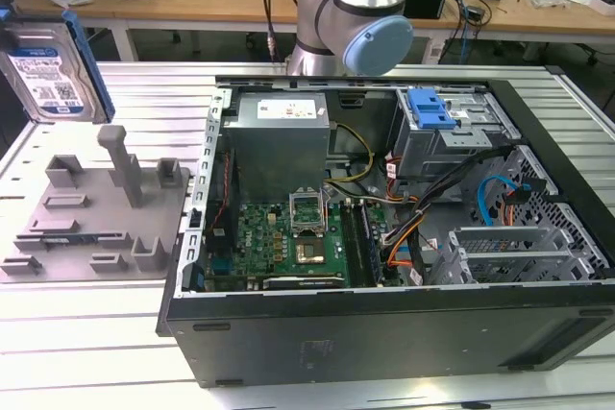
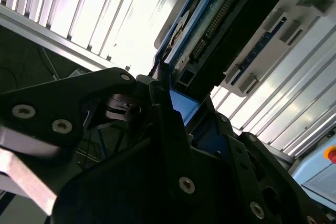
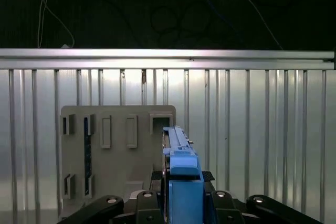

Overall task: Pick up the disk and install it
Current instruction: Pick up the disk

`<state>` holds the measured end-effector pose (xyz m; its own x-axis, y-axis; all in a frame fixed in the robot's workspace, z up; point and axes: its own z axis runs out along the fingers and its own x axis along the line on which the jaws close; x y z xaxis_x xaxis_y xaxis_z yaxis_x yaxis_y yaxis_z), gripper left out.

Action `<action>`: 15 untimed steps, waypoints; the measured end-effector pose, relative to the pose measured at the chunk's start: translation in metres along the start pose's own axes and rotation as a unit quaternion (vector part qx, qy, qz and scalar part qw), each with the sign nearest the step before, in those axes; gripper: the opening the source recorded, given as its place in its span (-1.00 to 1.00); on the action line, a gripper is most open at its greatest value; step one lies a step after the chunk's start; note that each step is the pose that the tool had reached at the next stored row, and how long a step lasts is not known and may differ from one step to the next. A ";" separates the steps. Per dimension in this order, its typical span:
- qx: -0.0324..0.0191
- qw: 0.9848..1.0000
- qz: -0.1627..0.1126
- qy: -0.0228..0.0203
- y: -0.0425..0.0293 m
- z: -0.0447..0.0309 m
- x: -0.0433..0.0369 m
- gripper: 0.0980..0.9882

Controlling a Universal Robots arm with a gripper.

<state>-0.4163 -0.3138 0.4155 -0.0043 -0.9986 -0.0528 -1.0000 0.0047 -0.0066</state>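
Over the ribbed table (image 1: 96, 352) the disk (image 1: 46, 74) is being held aloft, pinched between the fingers (image 2: 163, 98); pickup is done, installing in the computer case (image 1: 384, 324) is left.

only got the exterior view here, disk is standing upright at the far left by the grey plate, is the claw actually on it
Observer: Yes. In the first wrist view the disk sits edge-on between the two sides of the claw.
Operator: where on it is the grip
Observer: In the second wrist view a black finger presses against the blue frame at one end of the disk.
Operator: is it covering the connector
Observer: No. In the second wrist view the row of connector pins is bare, apart from that finger.
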 end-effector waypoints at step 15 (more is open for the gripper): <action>0.000 1.000 0.000 -0.002 -0.0004 -0.0682 -0.0035 -0.40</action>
<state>-0.4163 -0.3138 0.4838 -0.0043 -0.9983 -0.0573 -1.0000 0.0047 -0.0066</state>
